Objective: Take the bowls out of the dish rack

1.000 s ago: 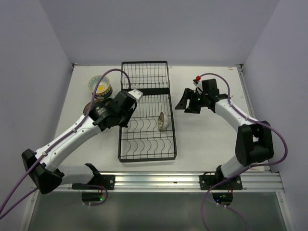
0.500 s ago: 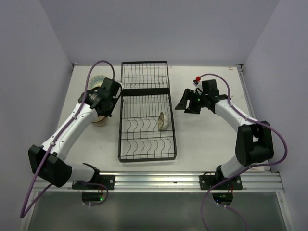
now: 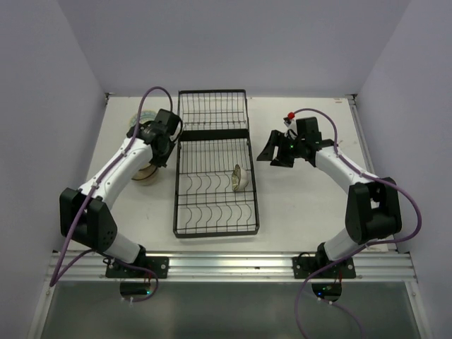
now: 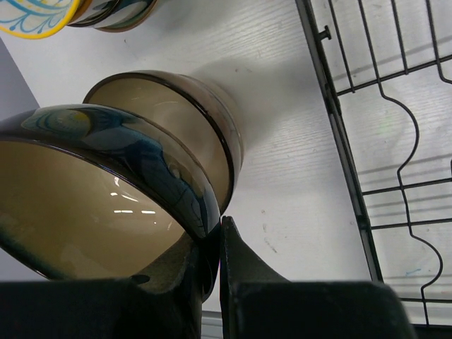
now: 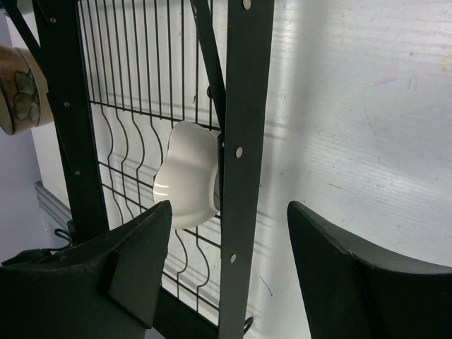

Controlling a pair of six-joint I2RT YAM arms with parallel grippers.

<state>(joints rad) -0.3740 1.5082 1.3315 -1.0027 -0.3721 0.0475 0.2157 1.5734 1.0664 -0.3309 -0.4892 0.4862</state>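
The black wire dish rack [image 3: 212, 205] lies in the middle of the table. One white bowl [image 3: 239, 178] stands on edge in its near section by the right side; it also shows in the right wrist view [image 5: 185, 173]. My left gripper [image 3: 159, 141] is left of the rack. In the left wrist view it [image 4: 220, 227] is shut on the rim of a dark blue and brown bowl [image 4: 106, 191], held just over a brown bowl [image 4: 183, 116] on the table. My right gripper [image 3: 275, 152] is open and empty right of the rack, its fingers [image 5: 134, 261] facing the rack's side bar [image 5: 244, 141].
A brown bowl [image 3: 145, 174] sits on the table left of the rack. Behind it are colourful patterned bowls [image 3: 138, 121], also in the left wrist view [image 4: 35, 15]. The rack's edge [image 4: 339, 141] runs close on the right of my left gripper.
My left arm has carried the bowl from the rack's left edge out to the left, over the brown bowl on the table. The right arm has not moved.
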